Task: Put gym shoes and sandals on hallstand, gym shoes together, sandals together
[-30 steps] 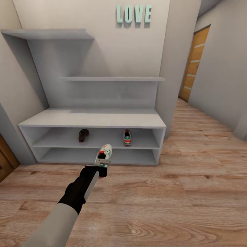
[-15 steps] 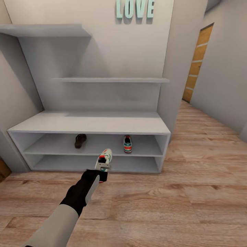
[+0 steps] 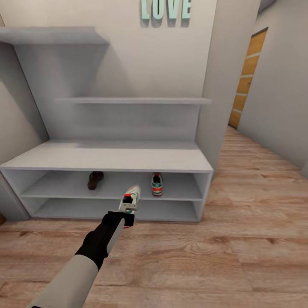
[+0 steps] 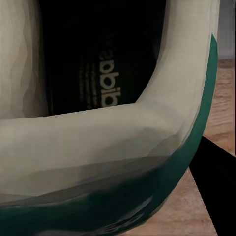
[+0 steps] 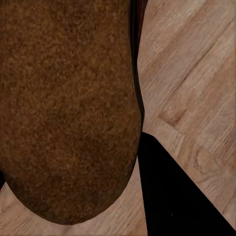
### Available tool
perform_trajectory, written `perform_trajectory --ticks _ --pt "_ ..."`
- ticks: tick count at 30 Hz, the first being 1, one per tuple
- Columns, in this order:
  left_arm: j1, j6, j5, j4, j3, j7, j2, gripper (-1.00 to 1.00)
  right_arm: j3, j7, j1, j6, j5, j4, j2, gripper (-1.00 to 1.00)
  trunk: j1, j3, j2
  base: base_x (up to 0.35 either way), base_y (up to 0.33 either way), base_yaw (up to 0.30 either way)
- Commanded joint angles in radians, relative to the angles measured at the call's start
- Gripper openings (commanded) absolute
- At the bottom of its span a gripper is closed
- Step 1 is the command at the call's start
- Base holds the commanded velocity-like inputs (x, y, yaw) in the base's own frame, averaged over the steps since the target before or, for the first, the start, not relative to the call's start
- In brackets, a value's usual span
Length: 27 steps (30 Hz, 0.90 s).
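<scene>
The white hallstand (image 3: 107, 156) stands on the wood-plank corridor floor (image 3: 239, 239) against the wall, teal letters (image 3: 166, 8) reading "LOVE" above it. On its upper low shelf rest one sandal (image 3: 95, 179) toward the left and one gym shoe (image 3: 157, 184) toward the right, well apart. The head view shows the left claw (image 3: 127, 210) clamped on a second gym shoe (image 3: 131, 197), held in the air before the shelves. Up close, the left wrist view shows that shoe's dark inside (image 4: 98, 54) with partly readable white print, "abibi". The right wrist view shows a sandal's brown sole (image 5: 69, 108) over the floor; whether the right claw grips it I cannot tell.
</scene>
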Motion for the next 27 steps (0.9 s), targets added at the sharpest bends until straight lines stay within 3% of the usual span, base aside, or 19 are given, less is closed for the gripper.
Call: perform_trajectory --ticks 1,11,27 --pt "-0.001 0.004 0.01 -0.001 -0.002 0.008 0.001 -1.0 -0.005 0.003 -0.002 0.006 0.003 -0.001 0.0 -1.0 0.0 -0.001 0.0 0.281 -0.18 0.0" --pt "-0.001 0.003 0.01 -0.001 -0.001 0.008 0.001 -1.0 -0.006 0.003 -0.002 0.006 0.003 -0.001 0.0 -1.0 0.0 -0.001 0.0 0.209 -0.161 0.0" --pt "-0.001 0.004 0.009 -0.001 0.007 0.009 0.007 -1.0 -0.005 0.003 -0.002 0.006 0.003 -0.001 0.0 -1.0 0.0 -0.001 0.0 0.103 0.055 0.0"
